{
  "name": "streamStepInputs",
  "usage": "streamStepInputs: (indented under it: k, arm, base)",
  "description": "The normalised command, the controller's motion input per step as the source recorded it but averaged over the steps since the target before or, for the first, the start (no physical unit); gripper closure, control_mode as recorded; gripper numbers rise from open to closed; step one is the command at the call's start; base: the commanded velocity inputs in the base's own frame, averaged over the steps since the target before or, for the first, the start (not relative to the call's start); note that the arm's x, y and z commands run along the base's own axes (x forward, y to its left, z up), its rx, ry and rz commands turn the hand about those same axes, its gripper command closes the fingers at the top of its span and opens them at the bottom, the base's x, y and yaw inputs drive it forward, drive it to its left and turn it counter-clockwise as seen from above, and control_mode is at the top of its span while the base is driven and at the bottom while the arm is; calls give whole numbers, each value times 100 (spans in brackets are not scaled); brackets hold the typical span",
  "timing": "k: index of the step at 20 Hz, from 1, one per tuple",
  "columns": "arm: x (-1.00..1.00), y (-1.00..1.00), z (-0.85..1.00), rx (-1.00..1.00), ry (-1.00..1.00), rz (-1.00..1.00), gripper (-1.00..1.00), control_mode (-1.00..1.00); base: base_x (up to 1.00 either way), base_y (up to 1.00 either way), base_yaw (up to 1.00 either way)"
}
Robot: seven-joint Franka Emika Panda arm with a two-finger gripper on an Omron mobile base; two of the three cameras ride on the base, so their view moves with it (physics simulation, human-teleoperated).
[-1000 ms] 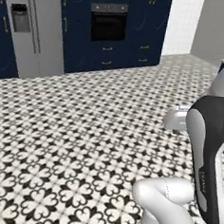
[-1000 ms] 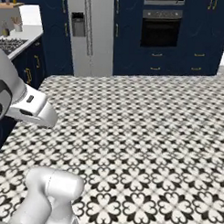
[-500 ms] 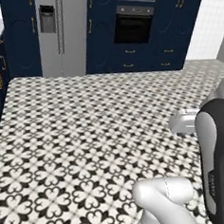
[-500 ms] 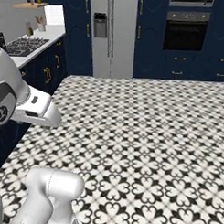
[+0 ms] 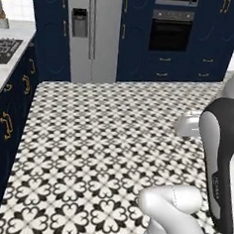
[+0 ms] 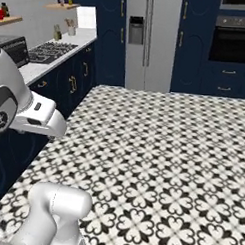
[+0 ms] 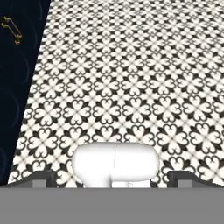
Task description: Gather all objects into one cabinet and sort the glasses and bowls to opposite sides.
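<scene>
In the hand view my gripper (image 7: 113, 180) hangs over the black-and-white patterned floor (image 7: 131, 65). Its two dark fingertips (image 7: 43, 178) stand far apart at the bottom edge, open, with nothing held between them. The beige-grey cup, the blue mug, the dark bowl and the navy wall cabinet with the long brass handle are out of view. A small red thing (image 6: 2, 12) stands on a light wooden shelf at the far upper left of the right base view; it is too small to identify.
A white counter with a stove top (image 6: 49, 49) runs along the left over navy base cupboards (image 5: 9, 125) with brass pulls. A steel fridge (image 5: 93, 32) and a built-in oven (image 5: 170, 33) stand at the far wall. Open tiled floor (image 6: 158, 146) lies between.
Both base views have swung left: fridge and oven slid to the right in the picture and the counter with the stove came into view. The arm keeps its pose.
</scene>
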Motion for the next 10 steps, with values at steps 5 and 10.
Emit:
streamStepInputs:
  k: [5,10]
  arm:
    - [0,0,0,0,0,0,-100,100]
    - [0,0,0,0,0,0,-100,100]
  base:
    - [49,-47,47]
    - [63,-79,26]
